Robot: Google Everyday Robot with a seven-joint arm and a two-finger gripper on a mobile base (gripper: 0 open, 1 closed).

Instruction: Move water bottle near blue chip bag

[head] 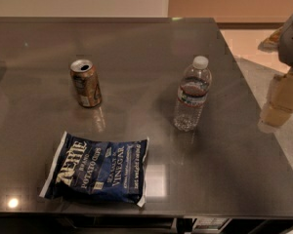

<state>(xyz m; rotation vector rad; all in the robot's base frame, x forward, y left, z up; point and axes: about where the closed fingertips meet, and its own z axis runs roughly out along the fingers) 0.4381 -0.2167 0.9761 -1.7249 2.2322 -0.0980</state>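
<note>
The water bottle [193,94] stands untouched, well apart from the blue chip bag [95,169]; the gripper [282,99] hangs beyond the bench's [136,38] right edge, fully open.

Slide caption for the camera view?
Water bottle upright on table, apart from blue chip bag at front left; soda can behind bag; gripper beyond right edge.

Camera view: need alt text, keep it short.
A water bottle stands upright right of centre on a dark table, apart from a blue chip bag lying flat near the front left edge. An open soda can stands behind the bag; the gripper hangs beyond the table's right edge.
</note>
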